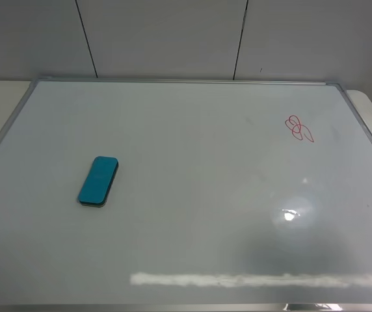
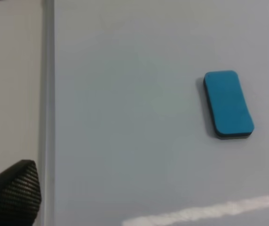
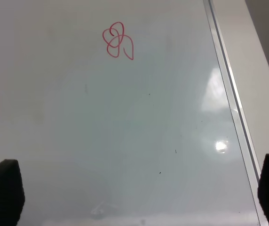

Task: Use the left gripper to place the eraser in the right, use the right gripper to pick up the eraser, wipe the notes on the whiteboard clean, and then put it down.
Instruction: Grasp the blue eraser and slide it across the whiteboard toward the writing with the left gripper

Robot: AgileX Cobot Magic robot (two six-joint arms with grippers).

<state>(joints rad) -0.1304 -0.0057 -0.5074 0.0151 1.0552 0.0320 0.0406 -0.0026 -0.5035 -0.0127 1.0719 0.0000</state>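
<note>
Lying on the whiteboard (image 1: pixel 192 169), the eraser (image 1: pixel 98 181) sits apart from the notes (image 1: pixel 298 129).

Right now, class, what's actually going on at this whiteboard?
Nothing is being handled yet. The eraser lies flat on the left part of the whiteboard, untouched, and the red notes on the right part are not yet wiped. The left gripper hangs open over the board facing the eraser; the right gripper hangs open facing the notes. Both are empty.
</note>
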